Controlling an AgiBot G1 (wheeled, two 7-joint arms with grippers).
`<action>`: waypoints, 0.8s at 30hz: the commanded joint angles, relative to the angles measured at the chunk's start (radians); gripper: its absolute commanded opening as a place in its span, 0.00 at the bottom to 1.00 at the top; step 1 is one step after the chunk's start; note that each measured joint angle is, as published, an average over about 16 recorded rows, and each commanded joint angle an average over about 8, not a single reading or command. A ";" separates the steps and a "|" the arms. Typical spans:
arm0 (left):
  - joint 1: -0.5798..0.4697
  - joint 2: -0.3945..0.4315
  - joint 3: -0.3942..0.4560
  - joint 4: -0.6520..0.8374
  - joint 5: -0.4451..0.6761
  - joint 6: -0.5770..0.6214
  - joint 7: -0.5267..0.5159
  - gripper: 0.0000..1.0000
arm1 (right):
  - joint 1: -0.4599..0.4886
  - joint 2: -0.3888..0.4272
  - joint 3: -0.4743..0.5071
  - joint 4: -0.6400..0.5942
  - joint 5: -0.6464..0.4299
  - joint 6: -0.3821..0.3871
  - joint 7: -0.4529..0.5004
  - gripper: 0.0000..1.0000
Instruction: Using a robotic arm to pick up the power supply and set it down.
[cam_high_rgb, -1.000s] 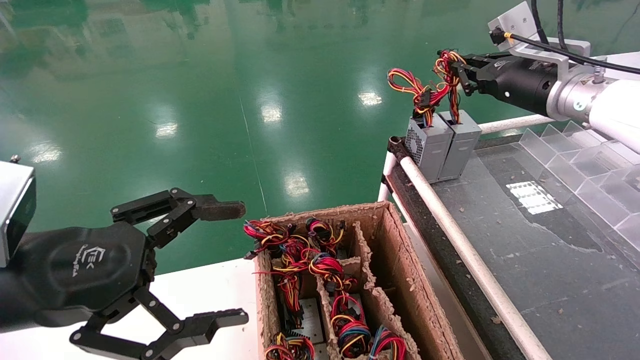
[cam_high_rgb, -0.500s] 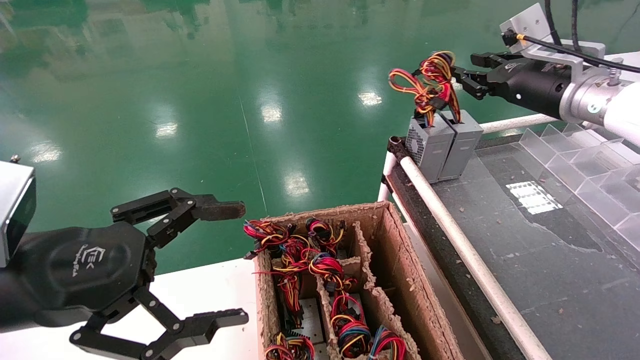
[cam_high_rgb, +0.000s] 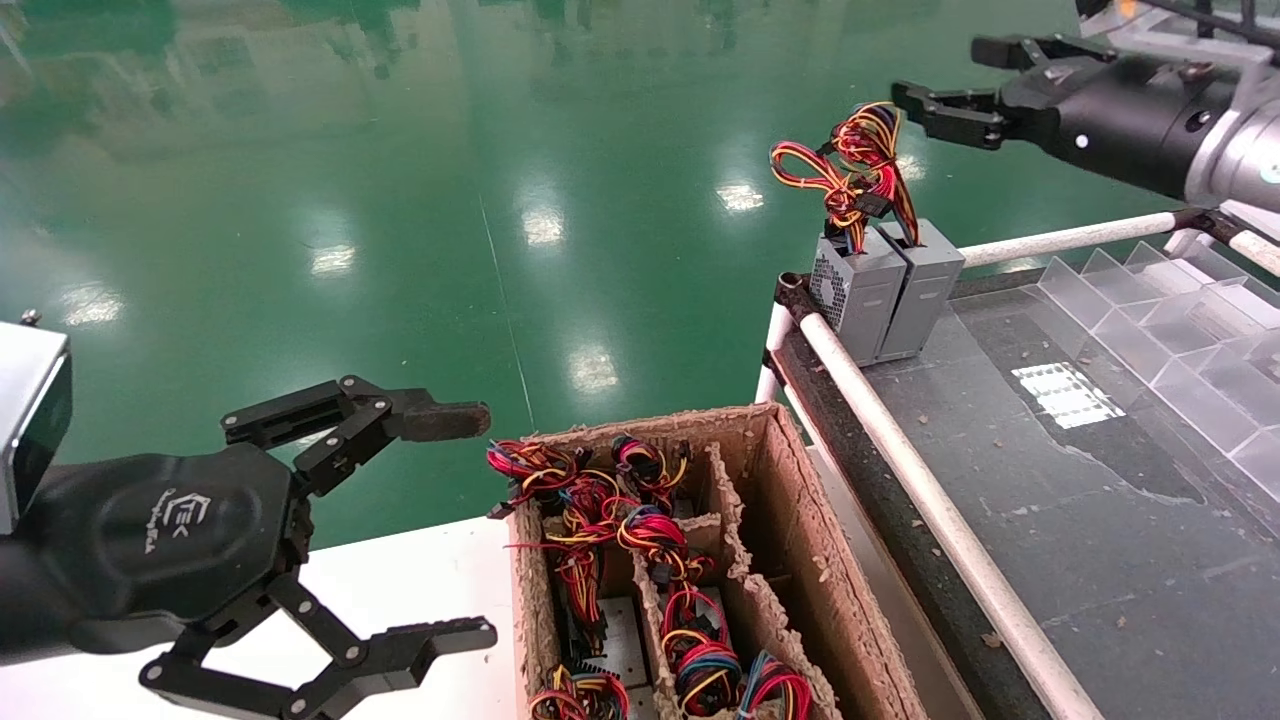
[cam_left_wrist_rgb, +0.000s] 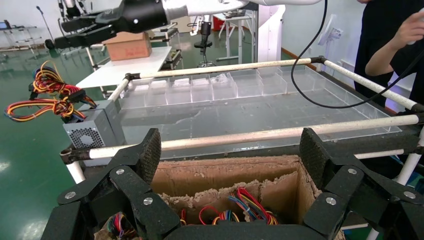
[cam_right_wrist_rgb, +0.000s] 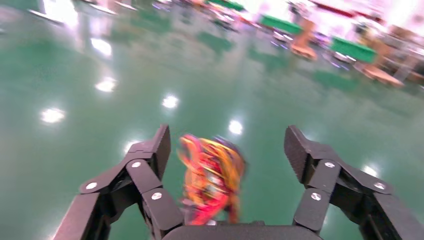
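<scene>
The power supply (cam_high_rgb: 925, 285), a plain grey box, stands upright at the far corner of the dark table (cam_high_rgb: 1100, 520), pressed against a twin box with a grille face (cam_high_rgb: 845, 290). Its looped red, yellow and orange wires (cam_high_rgb: 865, 165) rise free above it. My right gripper (cam_high_rgb: 940, 68) hangs open up and to the right of the wires, touching nothing. In the right wrist view the blurred wire bundle (cam_right_wrist_rgb: 212, 175) shows beyond the spread fingers (cam_right_wrist_rgb: 160, 145). My left gripper (cam_high_rgb: 485, 525) stays parked and open at the lower left, to the left of the cardboard box.
A partitioned cardboard box (cam_high_rgb: 790, 500) with several wired units stands in front of me. White rail pipes (cam_high_rgb: 900, 460) edge the dark table. Clear plastic dividers (cam_high_rgb: 1180, 320) line its right side. A person (cam_left_wrist_rgb: 395, 45) stands beyond the table.
My right gripper went from shut on the wire loop to open, then rose and drew back to the right. The wires still stand up above the power supply. The left arm stayed still.
</scene>
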 joint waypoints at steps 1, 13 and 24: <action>0.000 0.000 0.000 0.000 0.000 0.000 0.000 1.00 | 0.004 0.010 0.006 0.002 0.009 -0.039 0.006 1.00; 0.000 0.000 0.000 0.000 0.000 0.000 0.000 1.00 | -0.147 0.097 0.030 0.238 0.101 -0.144 0.089 1.00; 0.000 0.000 0.000 0.000 0.000 0.000 0.000 1.00 | -0.297 0.180 0.053 0.469 0.190 -0.236 0.170 1.00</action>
